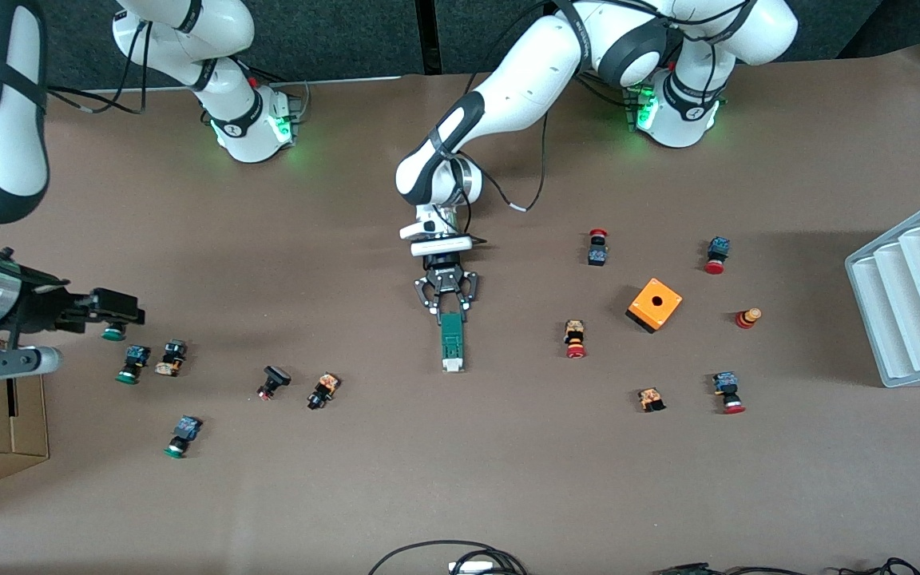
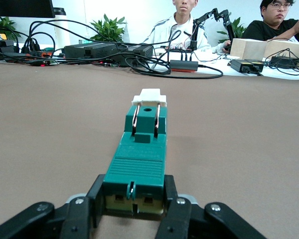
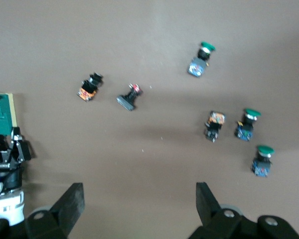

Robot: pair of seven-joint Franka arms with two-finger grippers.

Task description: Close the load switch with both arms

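The left gripper (image 1: 447, 308) pinches the load switch (image 1: 452, 342) by one end; the right gripper (image 3: 139, 199), jaws wide, is well off and moving away.

Your surface (image 1: 460, 479): brown, matte. Load switch (image 1: 452, 342) lies flat on it, base end between left fingers (image 2: 175, 219), white slider end pointing away from them. Orange cube (image 1: 654, 303) and red-capped push-buttons (image 1: 575, 339) sit well apart from those fingers, toward left arm's end. Green-capped push-buttons (image 1: 132, 364) lie below spread right fingers (image 3: 207, 201). White ridged tray (image 1: 911, 299) rests at surface edge.
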